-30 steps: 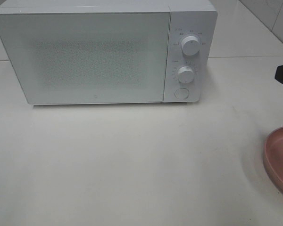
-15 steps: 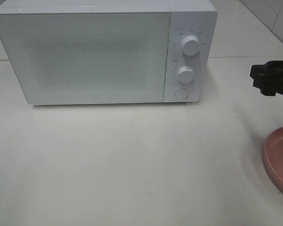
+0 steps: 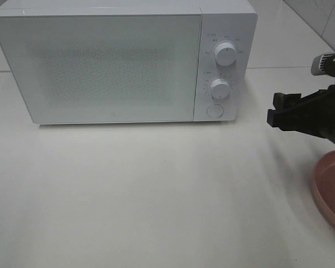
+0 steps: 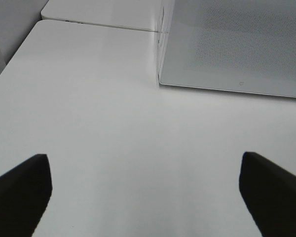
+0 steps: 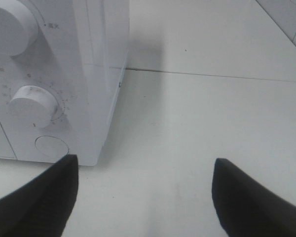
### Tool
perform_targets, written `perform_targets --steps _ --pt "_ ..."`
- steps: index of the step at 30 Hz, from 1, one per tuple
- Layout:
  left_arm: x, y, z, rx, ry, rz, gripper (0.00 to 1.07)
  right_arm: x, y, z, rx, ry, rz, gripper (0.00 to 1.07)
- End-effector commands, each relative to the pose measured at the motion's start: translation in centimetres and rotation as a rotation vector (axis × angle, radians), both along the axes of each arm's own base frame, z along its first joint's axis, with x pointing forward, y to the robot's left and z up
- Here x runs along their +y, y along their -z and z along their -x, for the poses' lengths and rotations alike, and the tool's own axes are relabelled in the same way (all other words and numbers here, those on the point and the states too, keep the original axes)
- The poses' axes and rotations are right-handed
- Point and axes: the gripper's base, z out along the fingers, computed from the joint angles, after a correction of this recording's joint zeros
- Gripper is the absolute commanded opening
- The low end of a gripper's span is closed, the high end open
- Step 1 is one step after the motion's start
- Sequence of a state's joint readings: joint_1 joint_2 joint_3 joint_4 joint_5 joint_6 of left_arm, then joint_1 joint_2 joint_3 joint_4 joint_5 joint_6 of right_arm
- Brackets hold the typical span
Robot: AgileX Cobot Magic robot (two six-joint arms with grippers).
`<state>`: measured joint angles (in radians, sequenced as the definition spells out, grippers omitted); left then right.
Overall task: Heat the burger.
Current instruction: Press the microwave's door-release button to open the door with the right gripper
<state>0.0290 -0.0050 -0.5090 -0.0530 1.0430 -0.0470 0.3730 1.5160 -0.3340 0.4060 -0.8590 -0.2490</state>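
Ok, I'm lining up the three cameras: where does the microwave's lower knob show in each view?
Exterior high: the lower knob is right of centre, on the control panel between the upper knob and the round button.
Right wrist: the knob is on the same panel, again between those two.
Left wrist: not in it; only the door shows.
Shared landmark: the microwave, in all three views.

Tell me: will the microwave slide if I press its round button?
Probably stays put: the microwave is broad and sits flat on the table. A hard press might creep it back on that glossy top. Tipping looks unlikely: the round button sits low.
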Motion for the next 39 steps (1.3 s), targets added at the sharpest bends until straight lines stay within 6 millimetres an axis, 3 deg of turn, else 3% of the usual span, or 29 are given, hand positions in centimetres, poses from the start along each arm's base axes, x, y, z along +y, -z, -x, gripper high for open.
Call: perform_targets --steps 1,13,28,36,39 --pt "0.0 0.0 0.2 -0.024 0.003 0.000 0.98 1.1 0.3 0.2 -0.030 0.002 0.012 0.71" --pt "0.0 0.0 0.2 -0.024 0.003 0.000 0.98 4.3 1.6 1.6 -0.038 0.009 -0.006 0.71" --pt "0.0 0.0 0.2 -0.024 0.003 0.000 0.98 5.7 2.0 2.2 -0.024 -0.013 -0.036 0.69" --pt "0.0 0.0 0.2 -0.024 0.003 0.000 0.98 5.7 2.0 2.2 -0.006 0.059 -0.233 0.63" --pt "0.0 0.0 0.2 -0.024 0.003 0.000 0.98 5.7 2.0 2.2 0.010 0.116 -0.390 0.57"
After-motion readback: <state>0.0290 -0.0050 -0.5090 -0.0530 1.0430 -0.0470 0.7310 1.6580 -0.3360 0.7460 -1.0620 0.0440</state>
